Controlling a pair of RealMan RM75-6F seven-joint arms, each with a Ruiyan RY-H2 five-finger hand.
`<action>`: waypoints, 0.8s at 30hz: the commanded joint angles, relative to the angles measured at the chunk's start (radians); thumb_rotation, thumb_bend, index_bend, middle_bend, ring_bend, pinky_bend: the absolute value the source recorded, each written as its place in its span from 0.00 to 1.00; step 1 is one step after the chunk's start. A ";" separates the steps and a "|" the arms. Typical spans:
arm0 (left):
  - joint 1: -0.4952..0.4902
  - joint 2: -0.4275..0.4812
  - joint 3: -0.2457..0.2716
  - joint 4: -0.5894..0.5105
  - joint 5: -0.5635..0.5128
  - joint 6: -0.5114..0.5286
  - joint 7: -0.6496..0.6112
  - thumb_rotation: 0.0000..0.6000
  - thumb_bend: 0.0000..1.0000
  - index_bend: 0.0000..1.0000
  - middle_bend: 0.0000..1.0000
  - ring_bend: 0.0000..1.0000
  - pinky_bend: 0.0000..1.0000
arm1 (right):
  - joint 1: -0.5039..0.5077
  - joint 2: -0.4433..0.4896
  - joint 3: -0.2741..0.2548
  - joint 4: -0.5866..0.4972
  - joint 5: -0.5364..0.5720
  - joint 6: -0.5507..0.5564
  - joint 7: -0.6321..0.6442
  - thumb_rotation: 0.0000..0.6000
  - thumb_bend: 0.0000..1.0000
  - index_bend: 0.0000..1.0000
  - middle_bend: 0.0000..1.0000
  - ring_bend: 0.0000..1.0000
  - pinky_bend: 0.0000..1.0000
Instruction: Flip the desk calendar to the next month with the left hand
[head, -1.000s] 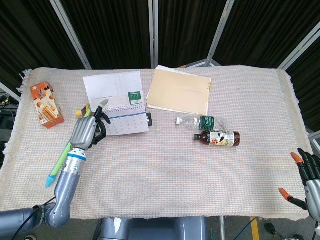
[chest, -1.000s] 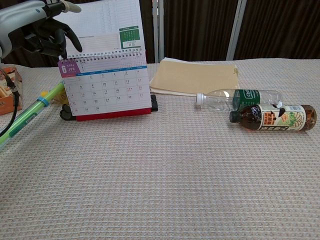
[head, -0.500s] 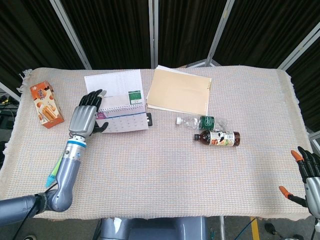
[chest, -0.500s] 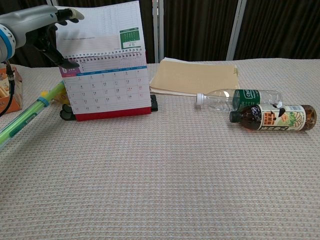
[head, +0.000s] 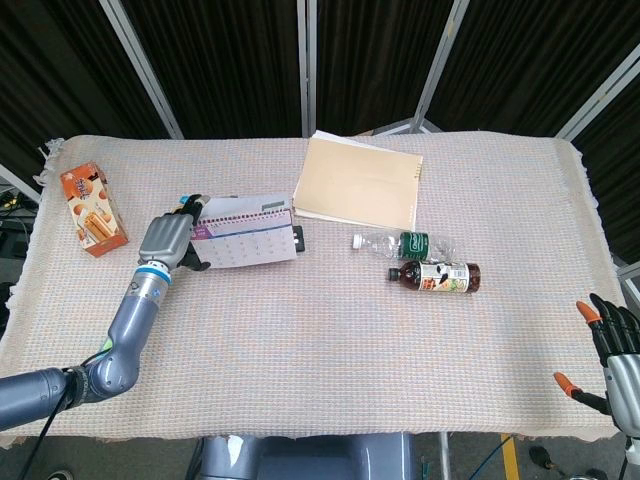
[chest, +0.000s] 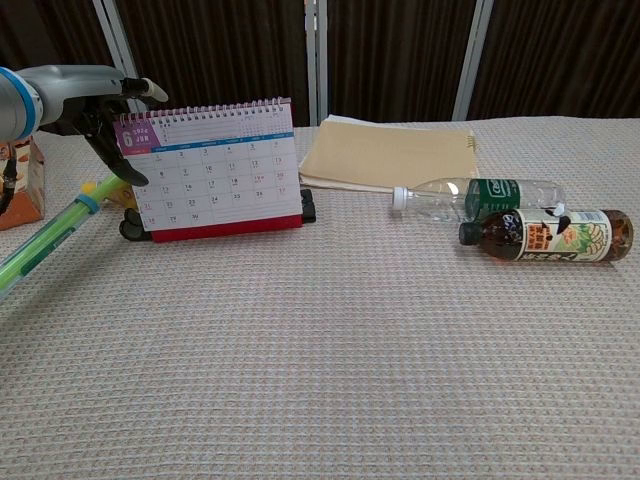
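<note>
1. My left hand (chest: 100, 105) sits at the top left corner of the desk calendar (chest: 212, 170), one finger lying along the spiral binding and the others hanging down past the calendar's left edge. I cannot tell whether any page is pinched between them.
2. The calendar stands upright near the far left part of the table (head: 330, 320), showing a sheet marked 6. If I pull away carelessly, a page could drag along with my fingers.
3. Pressing on the binding could tip the stand over, or shove it into the green tube (chest: 50, 240) just beside it.
4. The two bottles (head: 430, 262) lie well away from the calendar, so they are safe.
5. My right hand (head: 612, 355) hangs spread off the near right corner, holding nothing.
</note>
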 joint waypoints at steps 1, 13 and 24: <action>-0.002 0.000 0.004 0.011 0.018 0.001 -0.030 1.00 0.15 0.00 0.00 0.22 0.25 | 0.000 0.000 0.000 0.000 -0.001 0.000 0.000 1.00 0.07 0.02 0.00 0.00 0.00; 0.138 0.019 0.049 -0.075 0.469 0.276 -0.244 1.00 0.17 0.00 0.00 0.00 0.04 | -0.003 -0.001 -0.004 0.000 -0.016 0.015 -0.008 1.00 0.07 0.02 0.00 0.00 0.00; 0.433 0.039 0.354 -0.119 0.868 0.616 -0.206 1.00 0.17 0.00 0.00 0.00 0.00 | -0.008 0.000 0.011 0.004 0.015 0.020 -0.018 1.00 0.07 0.02 0.00 0.00 0.00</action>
